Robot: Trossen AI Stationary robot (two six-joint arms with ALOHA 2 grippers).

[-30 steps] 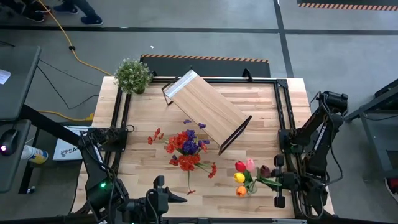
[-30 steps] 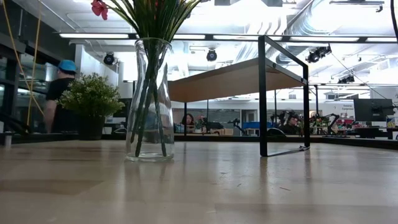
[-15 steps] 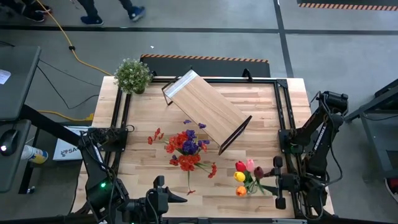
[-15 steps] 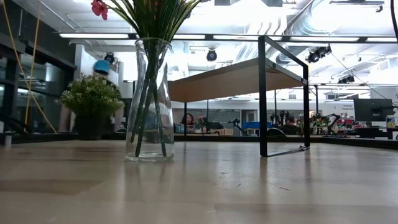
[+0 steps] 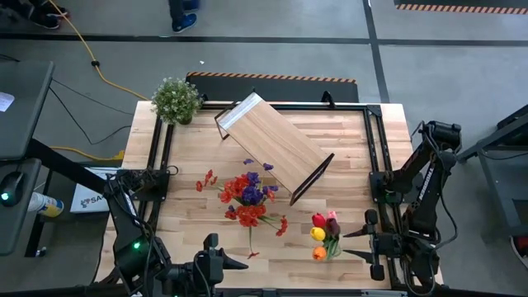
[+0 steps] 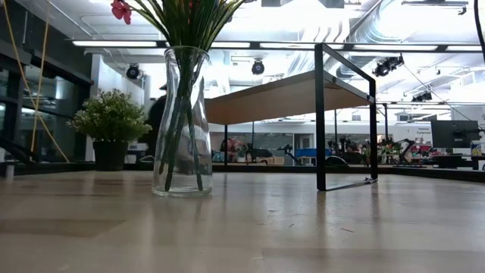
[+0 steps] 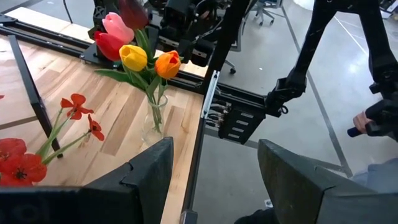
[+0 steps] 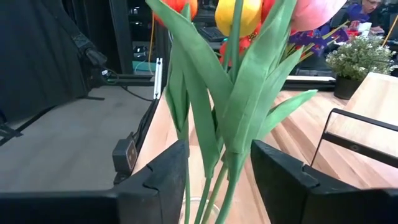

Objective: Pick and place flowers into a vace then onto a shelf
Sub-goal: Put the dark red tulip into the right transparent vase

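I have the right gripper (image 5: 356, 238) well above the bench's near right corner, just beside the clear glass vase (image 7: 153, 122) holding the bunch of tulips in red, pink, yellow, orange and dark maroon (image 5: 323, 232). From the right wrist, its two dark fingers (image 8: 155, 180) stand parted either side of the green stems and leaves, with daylight between pad and leaf; I judge they grip nothing. The step in hand looks like letting the last tulip settle, so I would draw straight back along the line of the fingers, slowly, lest a pad catch a leaf and tip the narrow vase.

The right arm is folded tight over its base at the bench's right edge, forearm reaching down toward me and the wrist turned inward to the vase. The left gripper (image 7: 214, 180) waits high above the near edge, toward the middle, its fingers well apart and empty, aimed across the light plank bench (image 5: 346, 148) at the tulips.

A second clear glass vase (image 6: 182, 121) holds the red small-blossom sprays and purple sprigs (image 5: 247, 196) mid-bench. The rectangular light-wood shelf with black metal frame legs (image 5: 272, 144) stands skewed behind them with nothing on it; the bushy green potted plant (image 5: 176, 99) sits at the far left corner
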